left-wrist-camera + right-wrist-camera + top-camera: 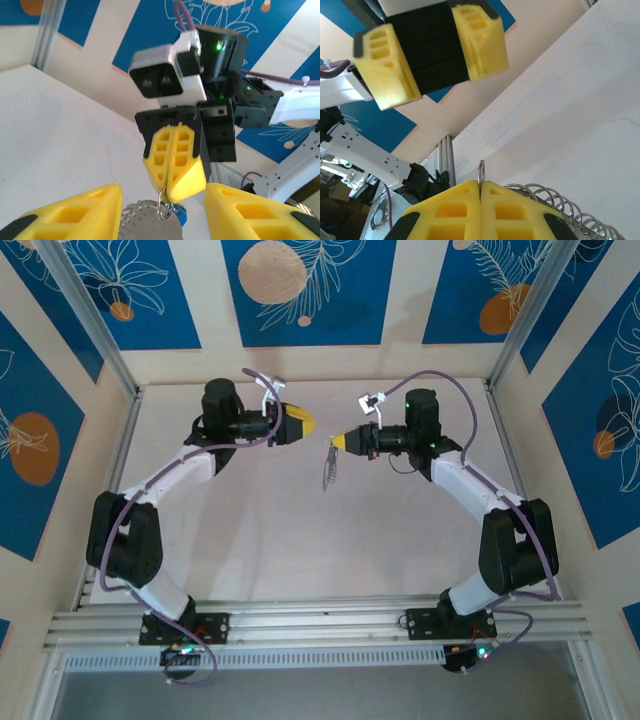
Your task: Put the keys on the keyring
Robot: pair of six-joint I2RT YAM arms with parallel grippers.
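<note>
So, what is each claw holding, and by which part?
Right claw pinches a thin metal ring by its rim, between its tips. Left claw is open, empty.

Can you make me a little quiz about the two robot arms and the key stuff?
1. True or false: the left gripper is open.
2. Which one pinches the keyring? A: the left gripper. B: the right gripper. C: neither, it lies on the table.
3. Fill in: the key hanging under the shut gripper has a ____ plastic head.

Key: 1 true; 2 B; 3 blue.
</note>
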